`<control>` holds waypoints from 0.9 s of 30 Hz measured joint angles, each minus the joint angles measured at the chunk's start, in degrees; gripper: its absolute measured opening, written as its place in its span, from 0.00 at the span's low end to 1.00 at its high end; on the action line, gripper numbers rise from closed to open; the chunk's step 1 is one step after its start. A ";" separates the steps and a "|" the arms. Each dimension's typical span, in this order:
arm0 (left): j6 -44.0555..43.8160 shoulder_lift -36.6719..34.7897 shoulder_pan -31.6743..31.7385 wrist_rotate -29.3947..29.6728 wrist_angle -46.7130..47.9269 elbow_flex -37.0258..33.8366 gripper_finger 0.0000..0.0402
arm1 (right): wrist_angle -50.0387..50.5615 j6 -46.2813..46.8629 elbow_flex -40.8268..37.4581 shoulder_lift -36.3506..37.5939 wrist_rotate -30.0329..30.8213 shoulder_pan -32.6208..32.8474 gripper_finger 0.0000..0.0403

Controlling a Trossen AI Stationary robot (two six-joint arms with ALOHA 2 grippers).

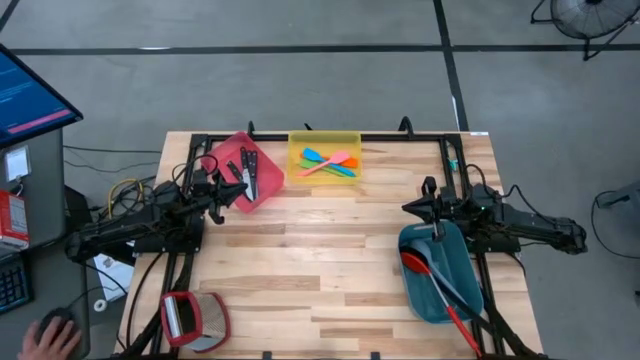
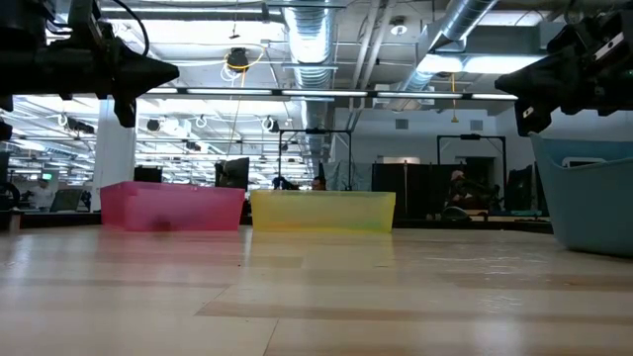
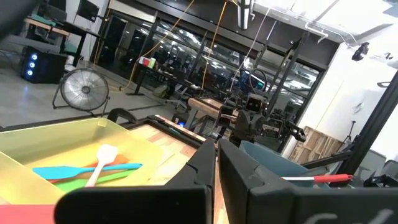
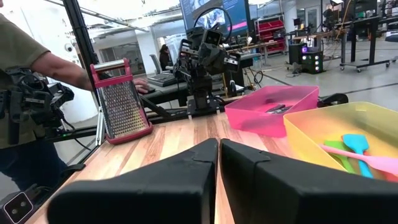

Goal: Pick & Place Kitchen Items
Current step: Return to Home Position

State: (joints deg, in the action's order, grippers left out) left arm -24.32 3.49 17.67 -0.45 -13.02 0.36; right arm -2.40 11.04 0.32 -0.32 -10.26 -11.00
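Your sorting looks done; the arms are already parked.
The knives (image 1: 248,172) are in the pink bin (image 1: 226,151), spatulas (image 1: 328,163) in the yellow bin (image 1: 298,141), spoons (image 1: 440,285) in the teal bin (image 1: 418,242); left gripper (image 1: 228,195) and right gripper (image 1: 408,207) hover clenched, empty.

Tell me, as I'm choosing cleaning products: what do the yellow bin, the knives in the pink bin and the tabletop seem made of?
Yellow bin: likely plastic, glossy and translucent; light shows through its wall. Knives in the pink bin: silvery blades, probably steel; dark handles, material unclear. Tabletop: pale wood strips with visible grain and joints, low sheen.
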 joint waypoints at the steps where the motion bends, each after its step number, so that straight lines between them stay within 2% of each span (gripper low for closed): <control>1: 0.00 0.00 0.01 0.01 0.02 0.00 0.00 | 0.00 0.00 0.00 -0.01 0.00 0.00 0.04; 27: 0.00 0.00 0.01 -0.01 -0.13 0.00 0.00 | 0.01 0.01 0.00 0.00 -0.02 0.00 0.04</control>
State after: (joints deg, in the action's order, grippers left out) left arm -24.32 3.49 17.68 -0.46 -13.15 0.36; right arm -2.39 11.05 0.32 -0.32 -10.28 -11.00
